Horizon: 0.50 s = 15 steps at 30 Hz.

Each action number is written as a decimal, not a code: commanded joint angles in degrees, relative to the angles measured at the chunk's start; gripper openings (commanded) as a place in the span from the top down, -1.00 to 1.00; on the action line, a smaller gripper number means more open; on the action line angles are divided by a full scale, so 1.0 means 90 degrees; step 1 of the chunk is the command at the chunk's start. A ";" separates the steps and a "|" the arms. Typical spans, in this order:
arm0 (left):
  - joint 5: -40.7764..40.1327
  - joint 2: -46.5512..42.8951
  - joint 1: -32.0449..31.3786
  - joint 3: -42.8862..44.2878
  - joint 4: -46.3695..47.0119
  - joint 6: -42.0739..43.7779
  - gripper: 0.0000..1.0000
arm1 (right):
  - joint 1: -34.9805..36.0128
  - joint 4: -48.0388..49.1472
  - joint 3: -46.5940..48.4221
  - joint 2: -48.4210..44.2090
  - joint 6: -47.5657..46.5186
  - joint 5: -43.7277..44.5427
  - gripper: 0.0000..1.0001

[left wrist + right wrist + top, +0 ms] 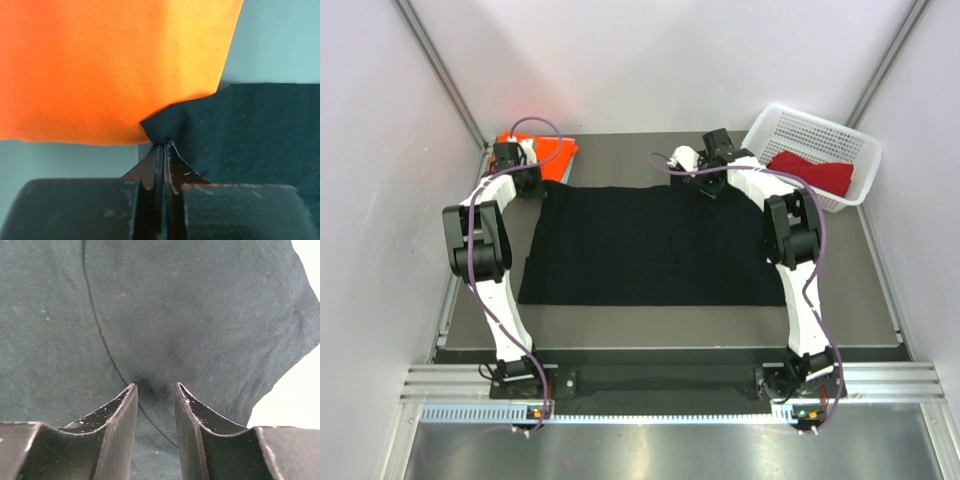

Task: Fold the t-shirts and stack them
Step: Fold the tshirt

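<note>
Overhead, finds the black t-shirt [650,245] spread flat across the middle of the table [660,322], roughly rectangular, with its near edge parallel to the table's front. Places the orange t-shirt [548,152], folded, at the far left corner of the table, right against the black cloth's far left corner. Shows the dark red t-shirt [812,172] lying inside the white mesh basket [798,122] at the far right corner, apart from the black one.

Puts the left gripper [538,186] at that far left corner of the black t-shirt, beside the orange one. Seen from the left wrist, catches the left gripper [164,149] fully closed, with jaws pressed together on a small pinch of the black t-shirt [250,135] at its edge, and the nipped cloth bunched into a little nub right up against the hem of the orange t-shirt [110,65].

Sets the right gripper [706,186] over the far edge of the black t-shirt, right of centre and near the basket. Seen from the right wrist, catches the right gripper [155,387] with jaws parted to a moderate gap and nothing clamped between them. Has both fingertips [127,396] down at the black t-shirt [200,315], with a slight dimple in the cloth in the gap and a thin curved seam passing beside one fingertip.
</note>
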 commanded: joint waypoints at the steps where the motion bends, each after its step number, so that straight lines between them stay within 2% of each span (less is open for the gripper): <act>1: 0.0005 -0.0233 -0.0023 0.0110 0.0177 0.0074 1.00 | -0.0047 0.0242 0.0192 0.0158 -0.0090 0.0108 0.28; 11: -0.0063 -0.0233 -0.0014 0.0110 0.0138 0.0074 1.00 | -0.0047 0.0497 0.0123 0.0197 -0.0168 0.0295 0.38; 12: -0.0093 -0.0243 -0.0023 0.0110 0.0128 0.0083 1.00 | -0.0056 0.0497 0.0113 0.0207 -0.0178 0.0285 0.42; 15: -0.0132 -0.0272 -0.0023 0.0110 0.0089 0.0074 1.00 | -0.0046 0.0643 0.0006 0.0168 -0.0159 0.0343 0.78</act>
